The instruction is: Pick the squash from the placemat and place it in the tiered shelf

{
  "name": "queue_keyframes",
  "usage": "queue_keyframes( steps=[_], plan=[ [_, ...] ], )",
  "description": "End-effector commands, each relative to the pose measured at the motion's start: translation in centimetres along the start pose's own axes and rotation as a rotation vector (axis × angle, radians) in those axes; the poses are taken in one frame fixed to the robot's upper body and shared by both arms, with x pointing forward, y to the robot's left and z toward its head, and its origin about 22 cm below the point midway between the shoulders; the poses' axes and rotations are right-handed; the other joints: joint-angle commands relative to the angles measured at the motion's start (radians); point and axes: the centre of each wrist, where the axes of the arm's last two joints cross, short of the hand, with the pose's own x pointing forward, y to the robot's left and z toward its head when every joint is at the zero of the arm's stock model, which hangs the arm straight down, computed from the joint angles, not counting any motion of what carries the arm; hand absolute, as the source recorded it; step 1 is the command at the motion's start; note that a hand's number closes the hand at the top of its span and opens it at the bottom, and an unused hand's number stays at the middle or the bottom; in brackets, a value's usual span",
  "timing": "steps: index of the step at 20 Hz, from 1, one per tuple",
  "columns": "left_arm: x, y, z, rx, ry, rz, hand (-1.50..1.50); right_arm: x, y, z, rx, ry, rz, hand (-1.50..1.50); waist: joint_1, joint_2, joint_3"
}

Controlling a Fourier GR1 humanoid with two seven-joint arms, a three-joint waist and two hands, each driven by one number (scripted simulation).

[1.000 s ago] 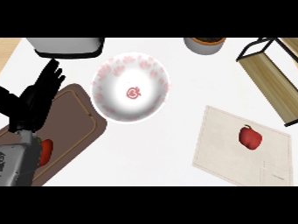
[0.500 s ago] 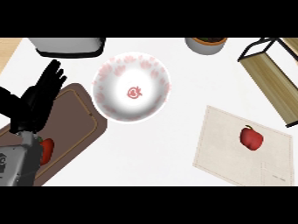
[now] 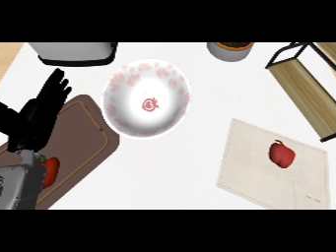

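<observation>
Our black left hand (image 3: 32,115), fingers spread, rests well apart from the small red squash (image 3: 282,153) on the beige placemat (image 3: 252,173); the wooden tiered shelf (image 3: 309,91) lies beyond.

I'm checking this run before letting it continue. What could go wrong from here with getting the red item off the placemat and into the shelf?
The only hand in view, the left hand, rests open over the brown board, far from the red vegetable on the placemat; reaching across might sweep the bowl. The tiered shelf is partly cut off at the edge, so placement may be hard to judge. A second red item by the forearm could be mistaken for the target.
</observation>
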Motion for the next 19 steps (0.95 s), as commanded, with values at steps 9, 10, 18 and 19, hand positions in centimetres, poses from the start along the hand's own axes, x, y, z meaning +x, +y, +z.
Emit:
queue_keyframes(
  steps=[9, 10, 18, 19],
  plan=[
    [0.8, 0.0, 0.0, 0.012, 0.000, 0.010, 0.00, -2.7, -13.9, 4.9, 0.106, -0.029, -0.123, -1.50, -0.019, -0.002, 0.002],
    [-0.1, -1.3, 0.0, 0.003, 0.014, 0.006, 0.00, -1.7, -14.1, 4.4, 0.118, -0.048, -0.160, -1.50, -0.011, -0.001, 0.001],
    [-1.0, 0.2, 0.6, 0.021, -0.009, -0.003, 0.00, -5.0, -15.9, 7.7, 0.192, -0.176, -0.046, -1.50, -0.012, 0.000, 0.002],
    [-0.4, -0.1, 0.2, 0.011, -0.002, 0.000, 0.00, -4.7, -15.5, 7.3, 0.199, -0.186, -0.032, -1.50, -0.007, 0.000, 0.002]
  ],
)
